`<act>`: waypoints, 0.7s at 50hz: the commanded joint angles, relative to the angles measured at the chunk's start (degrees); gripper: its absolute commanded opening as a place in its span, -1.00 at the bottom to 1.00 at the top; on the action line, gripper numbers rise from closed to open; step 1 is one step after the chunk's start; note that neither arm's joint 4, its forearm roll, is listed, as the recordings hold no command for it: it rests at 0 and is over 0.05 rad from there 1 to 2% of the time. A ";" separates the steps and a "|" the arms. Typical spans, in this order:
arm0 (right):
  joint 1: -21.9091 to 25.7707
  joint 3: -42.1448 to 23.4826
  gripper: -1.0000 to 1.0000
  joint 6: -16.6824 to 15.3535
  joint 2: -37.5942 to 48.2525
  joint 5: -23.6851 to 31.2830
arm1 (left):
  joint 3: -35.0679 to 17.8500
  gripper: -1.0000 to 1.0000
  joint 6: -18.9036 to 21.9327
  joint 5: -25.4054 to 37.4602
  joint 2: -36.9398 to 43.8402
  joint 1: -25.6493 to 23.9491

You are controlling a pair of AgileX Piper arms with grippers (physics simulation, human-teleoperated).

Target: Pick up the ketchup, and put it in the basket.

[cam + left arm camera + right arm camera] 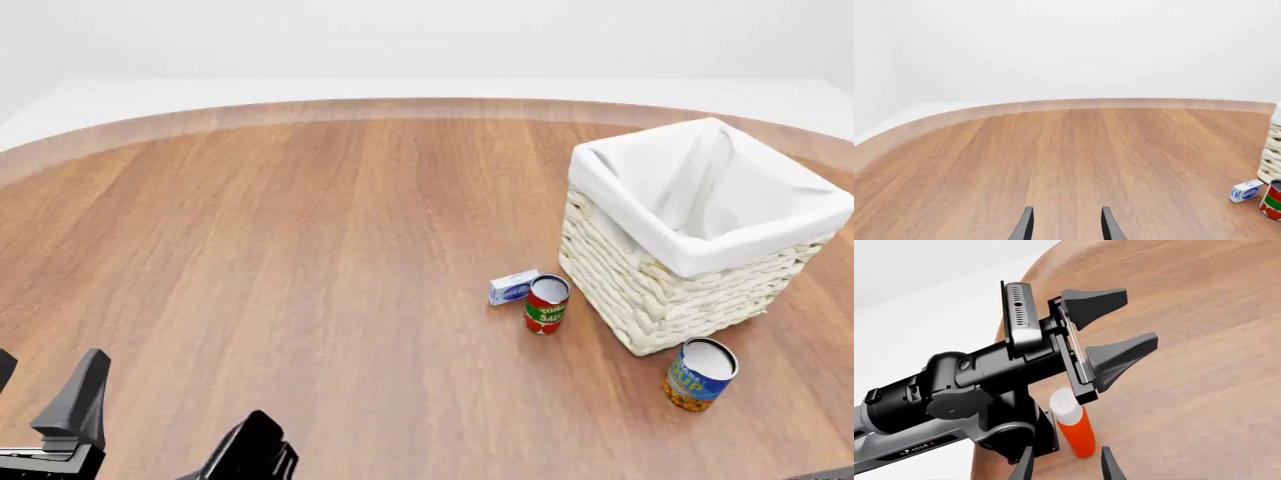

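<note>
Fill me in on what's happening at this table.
Nothing is held yet. The right gripper is open and pointed at the ketchup, which stands upright on the table beside the left arm. The left gripper is open too, over bare wood. The basket sits at the far right, with two cans and a small box nearby.

The ketchup [1073, 427] stands upright on the wooden table [1201, 340], just beyond the right gripper [1066, 465], whose fingers are apart; the left gripper [1117, 325], jaws parted, crosses farther ahead.
</note>
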 commanded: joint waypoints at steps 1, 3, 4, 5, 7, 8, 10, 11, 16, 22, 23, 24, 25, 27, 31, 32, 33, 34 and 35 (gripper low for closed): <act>-0.68 -1.33 1.00 0.16 1.72 0.94 | 0.00 1.00 0.00 0.00 0.00 0.00; -0.77 -1.58 1.00 0.04 1.95 1.12 | 0.00 1.00 0.00 0.00 0.00 0.00; -0.76 -1.61 1.00 0.06 1.99 1.13 | 0.00 1.00 0.00 0.00 0.00 0.00; -0.63 -1.72 1.00 0.23 2.19 1.14 | 0.00 1.00 0.00 0.00 0.00 0.00; -0.61 -1.80 1.00 0.24 2.25 1.15 | 0.00 1.00 0.00 0.00 0.00 0.00; -0.58 -1.87 1.00 0.19 2.26 1.21 | 0.00 1.00 0.00 0.00 0.00 0.00; -0.30 -2.01 1.00 0.17 2.22 1.21 | 0.00 1.00 0.00 0.00 0.00 0.00; -0.30 -2.01 1.00 0.17 2.22 1.21 | 0.00 1.00 0.00 0.00 0.00 0.00; 0.12 -2.61 1.00 0.12 2.61 1.53 | 0.00 1.00 0.00 0.00 0.00 0.00; 0.30 -3.61 1.00 -0.23 3.13 2.26 | 0.00 1.00 0.00 0.00 0.00 0.00; 0.40 -3.87 1.00 -0.25 3.47 2.33 | 0.00 1.00 0.00 0.00 0.00 0.00; 0.38 -4.03 1.00 -0.32 3.67 2.37 | 0.00 1.00 0.00 0.00 0.00 0.00; 0.38 -4.03 1.00 -0.32 3.67 2.37 | 0.00 1.00 0.00 0.00 0.00 0.00; 0.24 -4.23 1.00 -0.34 3.97 2.37 | 0.00 1.00 0.00 0.00 0.00 0.00; -0.05 -4.62 1.00 -0.37 4.53 2.42 | 0.00 1.00 0.00 0.00 0.00 0.00; -0.09 -4.79 1.00 -0.43 4.69 2.50 | 0.00 1.00 0.00 0.00 0.00 0.00; -0.19 -4.95 1.00 -0.55 4.86 2.58 | 0.00 1.00 0.00 0.00 0.00 0.00; -0.35 -5.09 1.00 -0.45 5.09 2.51 | 0.00 1.00 0.00 0.00 0.00 0.00; -0.44 -5.16 1.00 -0.41 5.30 2.46 | 0.00 1.00 0.00 0.00 0.00 0.00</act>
